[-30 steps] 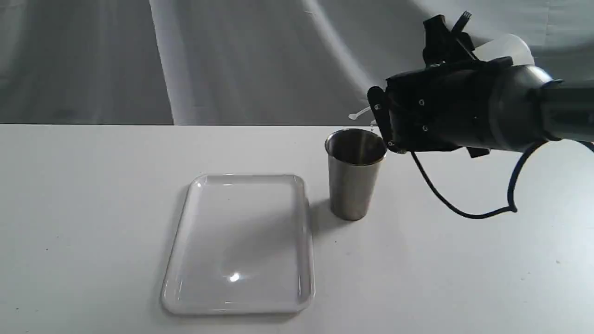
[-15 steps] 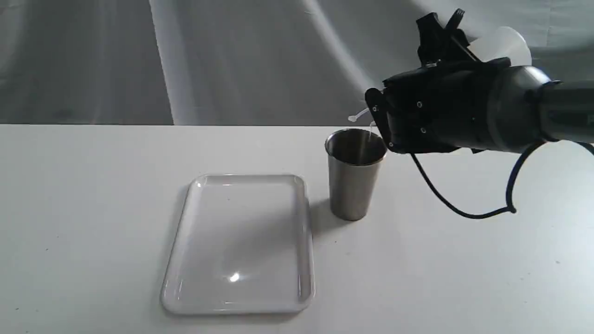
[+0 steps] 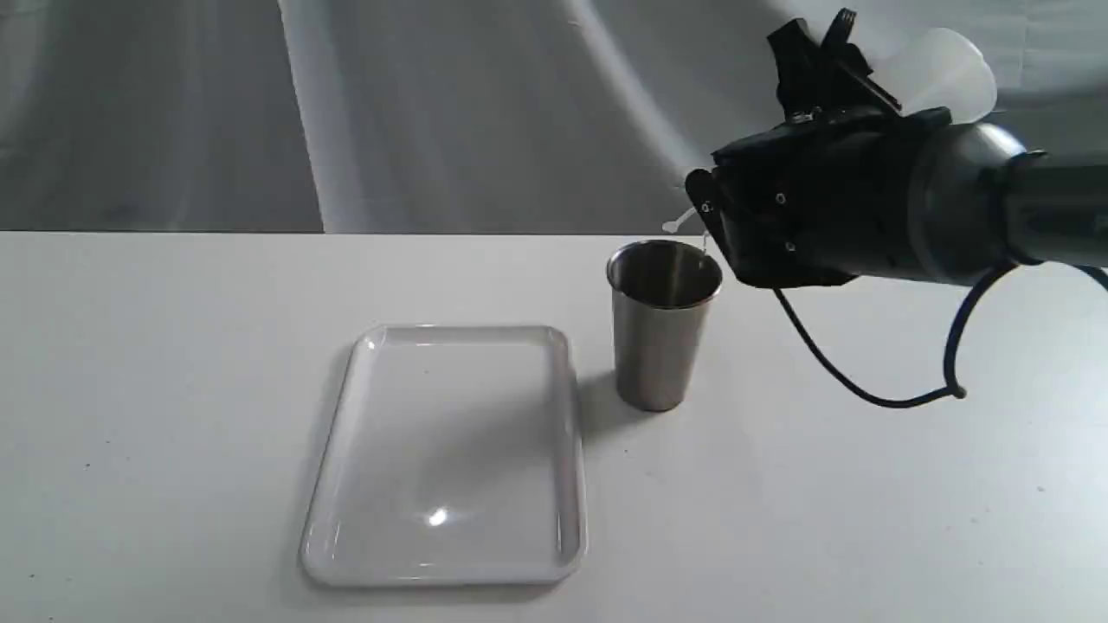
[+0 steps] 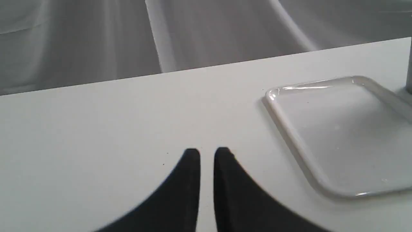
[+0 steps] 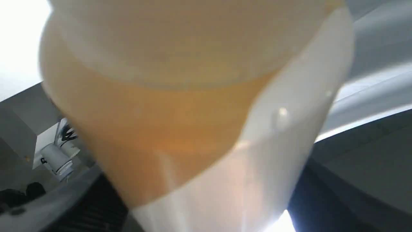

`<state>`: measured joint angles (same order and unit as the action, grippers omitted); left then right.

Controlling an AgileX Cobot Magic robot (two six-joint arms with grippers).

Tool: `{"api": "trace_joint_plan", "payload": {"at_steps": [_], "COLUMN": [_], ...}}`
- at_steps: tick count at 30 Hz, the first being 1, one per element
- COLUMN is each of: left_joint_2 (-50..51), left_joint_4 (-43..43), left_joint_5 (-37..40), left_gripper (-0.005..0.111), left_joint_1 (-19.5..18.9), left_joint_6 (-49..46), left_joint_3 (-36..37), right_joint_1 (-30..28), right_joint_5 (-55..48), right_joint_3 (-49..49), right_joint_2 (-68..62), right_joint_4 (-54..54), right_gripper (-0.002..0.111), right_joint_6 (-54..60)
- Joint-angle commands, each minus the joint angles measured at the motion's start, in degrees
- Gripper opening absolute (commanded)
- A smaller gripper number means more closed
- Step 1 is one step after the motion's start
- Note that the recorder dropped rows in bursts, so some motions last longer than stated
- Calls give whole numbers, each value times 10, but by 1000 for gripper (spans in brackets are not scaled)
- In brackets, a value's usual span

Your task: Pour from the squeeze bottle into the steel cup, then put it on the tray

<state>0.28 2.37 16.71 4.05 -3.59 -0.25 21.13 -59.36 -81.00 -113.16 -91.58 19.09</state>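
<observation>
The steel cup (image 3: pixel 662 333) stands upright on the white table, just right of the white tray (image 3: pixel 450 433). My right gripper (image 3: pixel 827 65) is shut on the squeeze bottle (image 3: pixel 943 69), which is tipped over with its base raised at the upper right. Its nozzle and cap strap (image 3: pixel 679 223) hang at the cup's rim on the right. The wrist hides most of the bottle here. In the right wrist view the bottle (image 5: pixel 193 112) fills the frame, with amber liquid inside. My left gripper (image 4: pixel 207 154) is open and empty above the table, left of the tray (image 4: pixel 289 129).
A black cable (image 3: pixel 866 381) loops down from the right wrist to just above the table, right of the cup. Grey drapes hang behind the table's far edge (image 3: pixel 346 232). A sliver of the cup (image 4: pixel 409 74) shows in the left wrist view.
The right gripper has risen a little and tilted the bottle further, lifting its base. The nozzle has shifted slightly right over the cup's rim. Cup and tray have not moved.
</observation>
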Motion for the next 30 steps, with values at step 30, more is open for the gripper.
{"api": "trace_joint_plan", "payload": {"at_steps": [30], "left_joint_2": [-3], "left_joint_4": [2], "left_joint_5": [-4], "left_gripper": [8], "left_joint_1": [2], "left_joint_6": [1], "left_joint_3": [3], "right_joint_1": [10], "right_joint_5": [-12], "right_joint_3": [-5], "right_joint_2": [8], "right_joint_4": [28], "right_gripper": [51], "right_joint_6": [-198]}}
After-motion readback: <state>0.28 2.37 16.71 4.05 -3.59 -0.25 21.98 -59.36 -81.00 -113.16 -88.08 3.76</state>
